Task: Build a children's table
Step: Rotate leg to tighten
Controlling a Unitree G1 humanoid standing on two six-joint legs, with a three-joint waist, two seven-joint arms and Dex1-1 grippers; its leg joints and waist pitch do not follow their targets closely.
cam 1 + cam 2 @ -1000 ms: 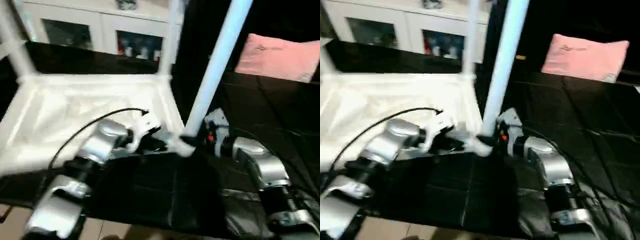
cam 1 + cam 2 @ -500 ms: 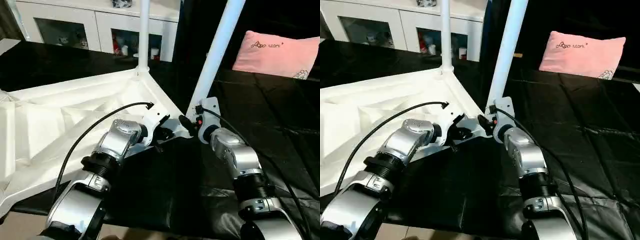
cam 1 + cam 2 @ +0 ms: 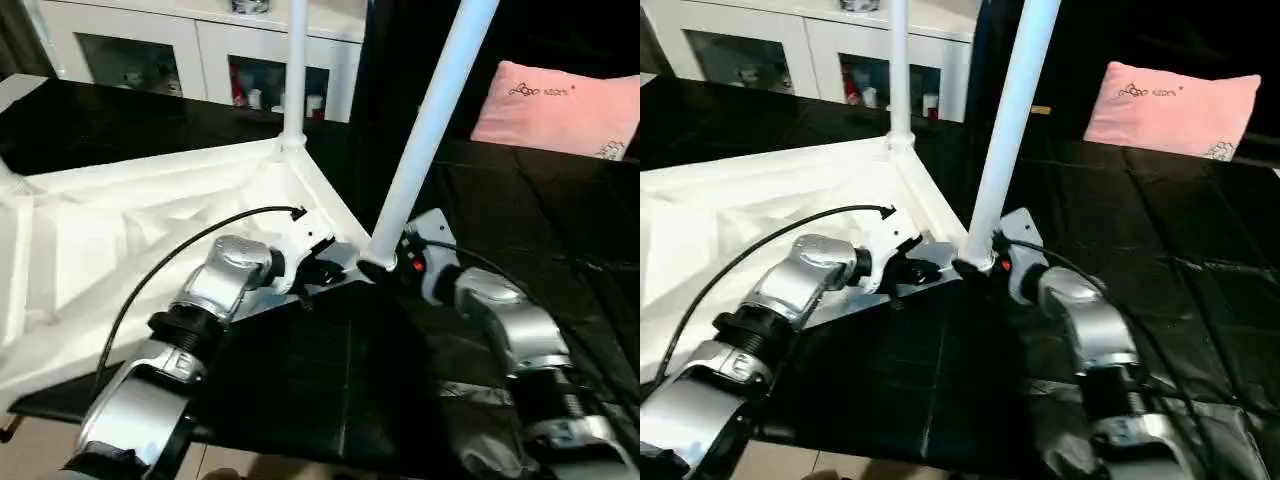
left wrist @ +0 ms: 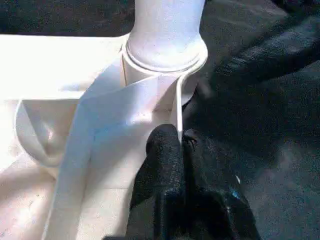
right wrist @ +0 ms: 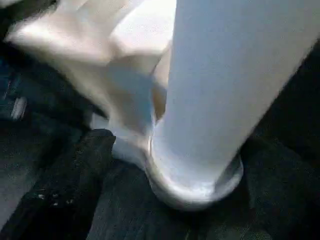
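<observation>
Tabletop [image 3: 120,230] rim is pinched by the closed left gripper [image 4: 181,145] — steadying it — while the leg [image 3: 1005,130] just ahead is flanked by the spread right gripper [image 3: 392,268].

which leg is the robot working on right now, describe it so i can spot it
Start at the white tabletop lying underside up on the black surface. Two legs stand in its corners on the pillow side: the far leg is by the cabinet. The near leg rises from the corner between both grippers, and it leans.
</observation>
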